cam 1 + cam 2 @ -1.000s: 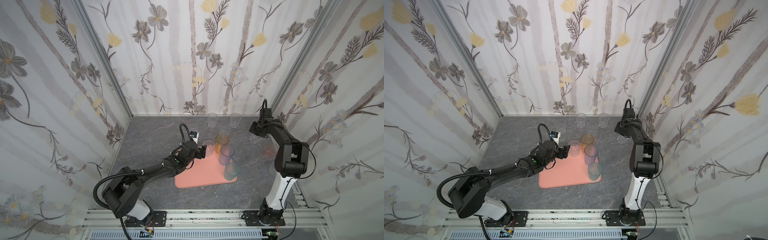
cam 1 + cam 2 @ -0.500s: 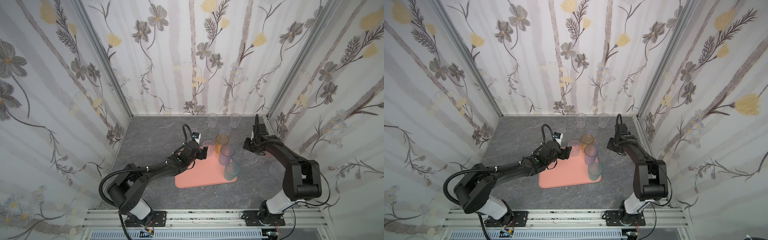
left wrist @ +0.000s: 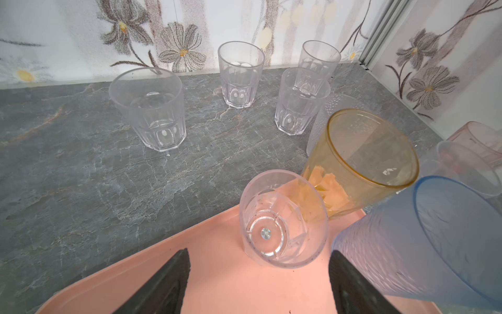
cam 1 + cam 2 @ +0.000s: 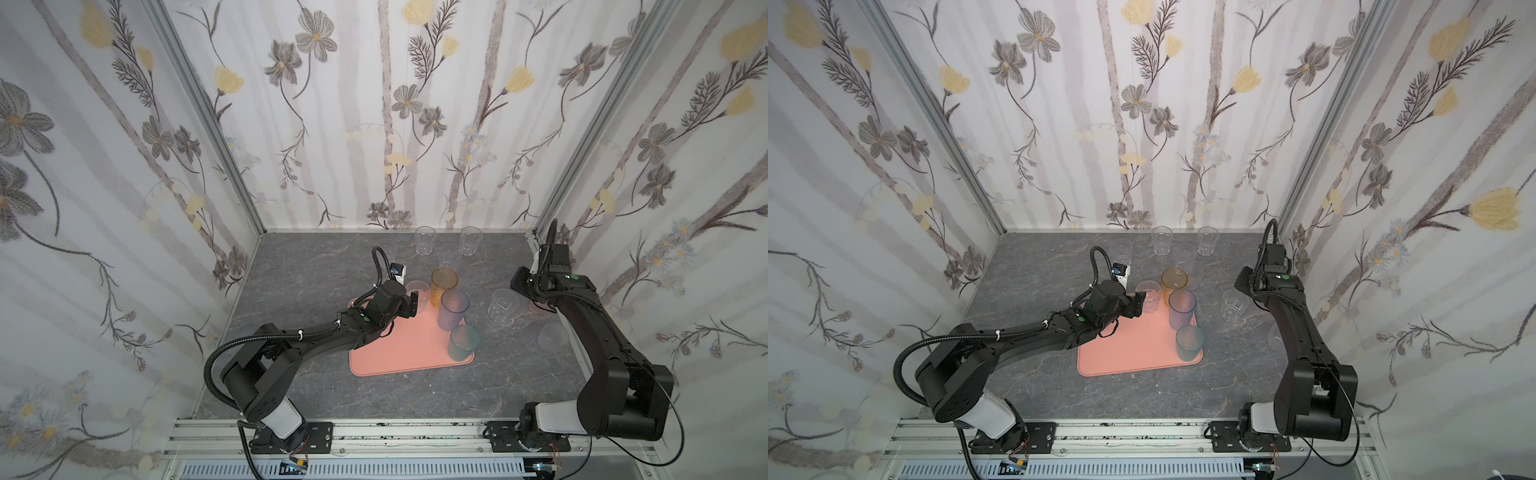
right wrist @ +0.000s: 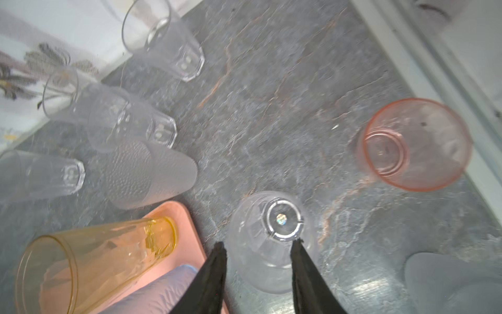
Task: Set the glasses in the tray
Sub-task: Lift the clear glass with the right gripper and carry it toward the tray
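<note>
The salmon-pink tray (image 4: 399, 357) is lying flat, and four glasses are standing upright on it: a small clear tumbler (image 4: 417, 293) at the far edge, right of its middle, an amber glass (image 4: 444, 286) just beside it, then a blue-purple glass (image 4: 453, 309) and a teal glass (image 4: 463, 343) lining the right edge. Off the tray, a lone clear tumbler (image 4: 503, 305) is standing to its right, an orange-pink glass (image 5: 415, 144) is sitting beyond that, and more clear back-wall tumblers (image 4: 424, 240) are standing upright.
</note>
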